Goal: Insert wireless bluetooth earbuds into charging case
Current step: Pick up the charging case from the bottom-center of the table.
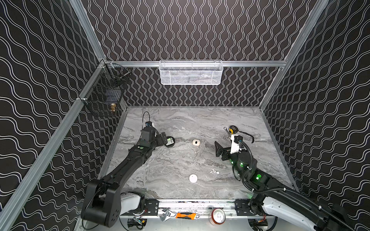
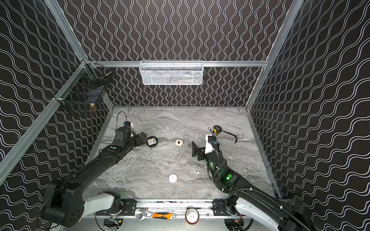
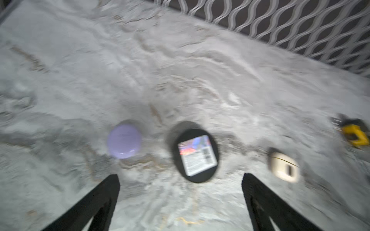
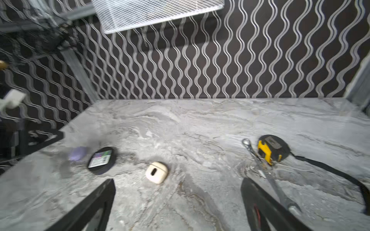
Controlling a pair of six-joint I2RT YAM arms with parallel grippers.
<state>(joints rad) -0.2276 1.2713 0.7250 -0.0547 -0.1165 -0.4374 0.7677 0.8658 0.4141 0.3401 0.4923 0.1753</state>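
- Our left gripper stands spread and empty, just short of a black labelled disc, with a lilac case beside it.
- Our right gripper gapes too, holding nothing, facing the cream case on the marble table.
- We see two white earbuds lying loose towards the front edge, near a round white case, well apart from both grippers.
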